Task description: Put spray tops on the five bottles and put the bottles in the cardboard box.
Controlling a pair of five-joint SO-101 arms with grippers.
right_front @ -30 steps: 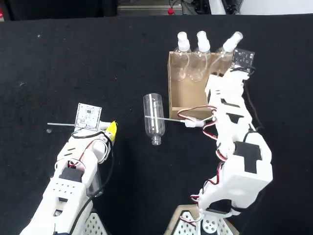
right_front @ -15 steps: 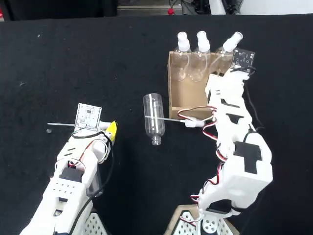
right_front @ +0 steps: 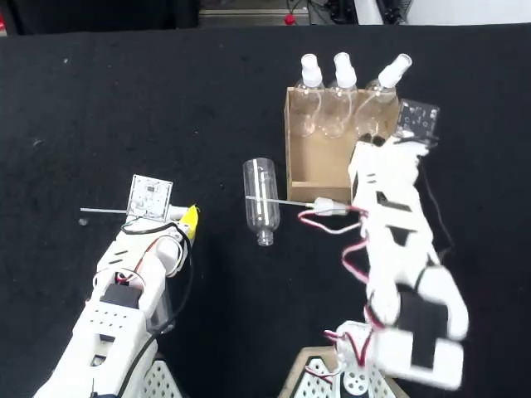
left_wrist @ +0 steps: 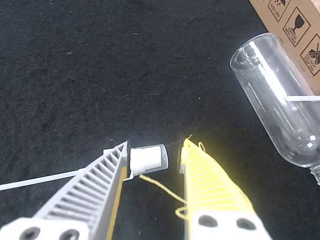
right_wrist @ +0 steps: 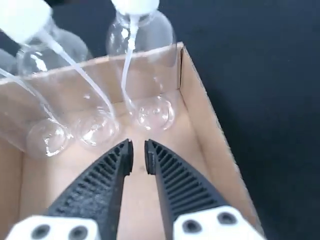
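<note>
The cardboard box [right_front: 294, 137] holds three bottles [right_front: 335, 99] with spray tops, leaning on its far wall. A bare clear bottle [right_front: 261, 199] lies left of the box, neck toward me. A loose spray top [right_front: 322, 205] lies at the box's near corner, its tube across that bottle. My right gripper [right_wrist: 139, 150] hangs over the box floor [right_wrist: 125, 200] near the bottles [right_wrist: 150, 107], fingers together and holding nothing. My left gripper [left_wrist: 155, 143] stands open around another white spray top [left_wrist: 147, 159], which rests against the grey finger [left_wrist: 107, 170]; its tube [right_front: 104, 213] trails left.
The black table has free room at the far left and in the middle front. The lying bottle [left_wrist: 280, 100] and the box side [left_wrist: 292, 20] are a short way beyond my left gripper. Red wires [right_front: 353, 253] loop beside the right arm.
The right arm has drawn back and up from the box's far right corner, away from the third bottle. The left arm, lying bottle and loose spray top have stayed put.
</note>
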